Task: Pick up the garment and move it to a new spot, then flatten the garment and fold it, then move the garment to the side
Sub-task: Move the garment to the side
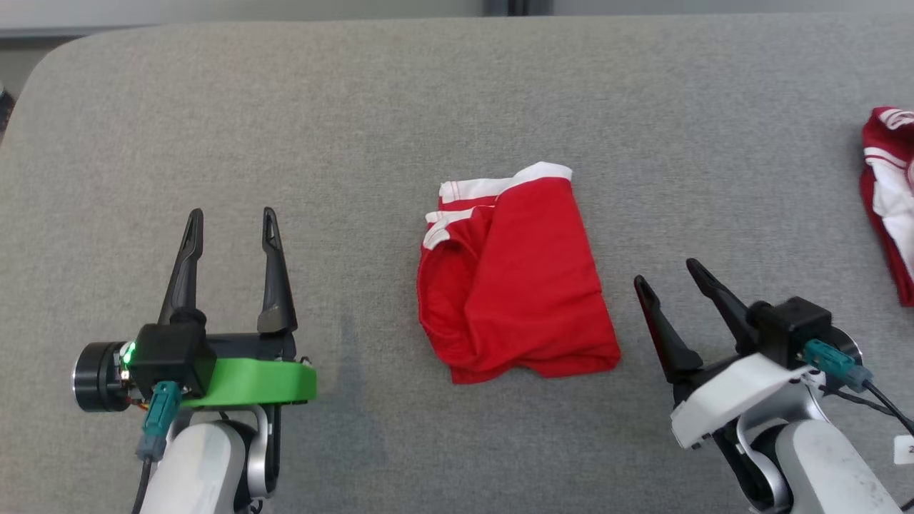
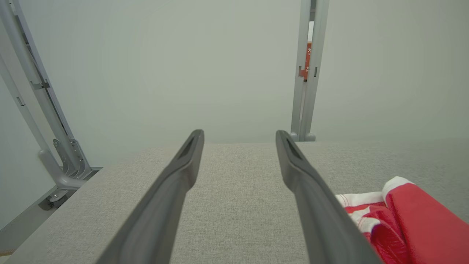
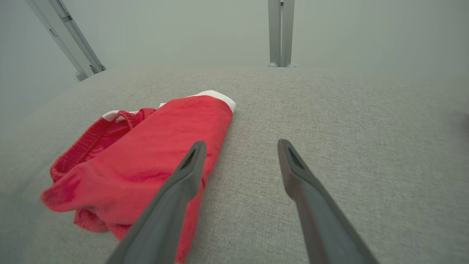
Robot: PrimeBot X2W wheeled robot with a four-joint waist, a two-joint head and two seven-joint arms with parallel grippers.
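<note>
Grey fabric tabletop (image 1: pixel 457 86) carries everything, bare apart from two items. The garment (image 1: pixel 518 278) sits mid-tabletop, between the two arms and in reach of both, which looks like a deliberate work spot. Left gripper (image 1: pixel 232 214) hovers well apart from it on the left, pointing straight ahead. Right gripper (image 1: pixel 664 271) is near its lower right corner and angled inward. In the right wrist view one finger overlaps the red cloth, but I can't tell if it touches. Both sets of fingers are spread wide and hold nothing, but the right arm is already moving in on the garment. My read: it's an approach, just before a grasp. A second garment (image 1: pixel 889 193), red and white, lies at the far right edge, probably the set-aside pile. Garment look: red shorts with white trim, doubled over into a compact, rough trapezoid. The ribbed waistband opening bunches on the left side and the white hem shows at the far end. The near edge is lumpy with soft wrinkles, not crisp. I'd call it folded but loose, with the move to the side left to do.
</note>
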